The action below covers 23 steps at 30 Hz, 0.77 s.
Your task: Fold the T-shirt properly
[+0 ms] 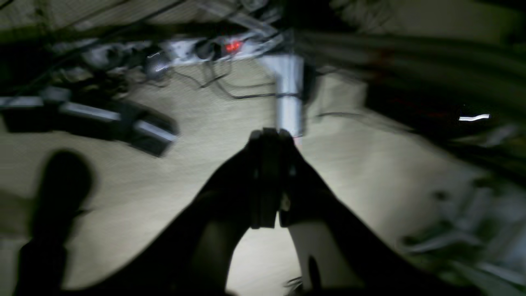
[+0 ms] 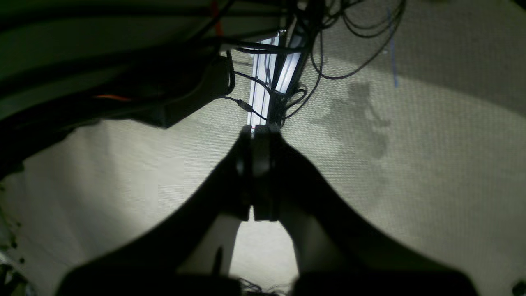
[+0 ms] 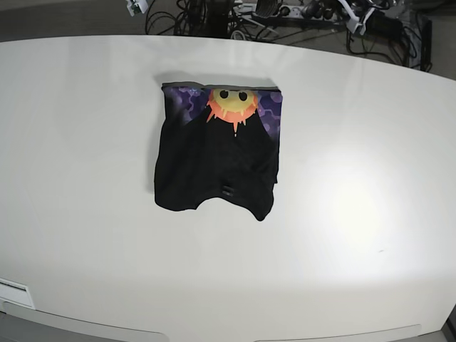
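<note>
T-shirt folded, sun print showing

The T-shirt is the only thing lying on the white table. It sits as a folded bundle toward the far edge, a little left of centre in the base view. Bare surface runs all round it: wide strips to the left and right edges, a broad band along the near edge, and a narrower one between the bundle and the far edge. Both near corners and both far corners are open. Beyond the far edge a tangle of cables and equipment crowds the floor, so approach from that side is cluttered.
</note>
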{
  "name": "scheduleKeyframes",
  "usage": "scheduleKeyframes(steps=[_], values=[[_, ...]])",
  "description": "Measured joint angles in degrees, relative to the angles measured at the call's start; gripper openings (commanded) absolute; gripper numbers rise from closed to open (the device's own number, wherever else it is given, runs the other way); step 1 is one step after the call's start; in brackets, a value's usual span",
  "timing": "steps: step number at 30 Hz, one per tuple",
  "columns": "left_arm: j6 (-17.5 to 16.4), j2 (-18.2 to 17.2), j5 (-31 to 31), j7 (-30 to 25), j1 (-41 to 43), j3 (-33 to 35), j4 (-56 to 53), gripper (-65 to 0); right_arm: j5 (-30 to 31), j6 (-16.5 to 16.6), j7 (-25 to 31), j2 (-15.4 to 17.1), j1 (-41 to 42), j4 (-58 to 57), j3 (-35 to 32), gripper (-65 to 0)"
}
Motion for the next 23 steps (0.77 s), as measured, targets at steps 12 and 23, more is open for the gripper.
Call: scheduleKeyframes(steps=[12, 23], values=[[27.23, 9.94, 5.75, -14.78, -11.69, 23.34, -11.89, -65.0, -3.17, -16.26, 7.98, -3.65, 15.8, -23.32, -8.66, -65.0], [31.08, 12.76, 3.82, -15.72, -12.52, 29.55, -11.98, -65.0, -9.27, -17.09, 10.75, -8.74, 16.35, -23.61, -9.46, -65.0]])
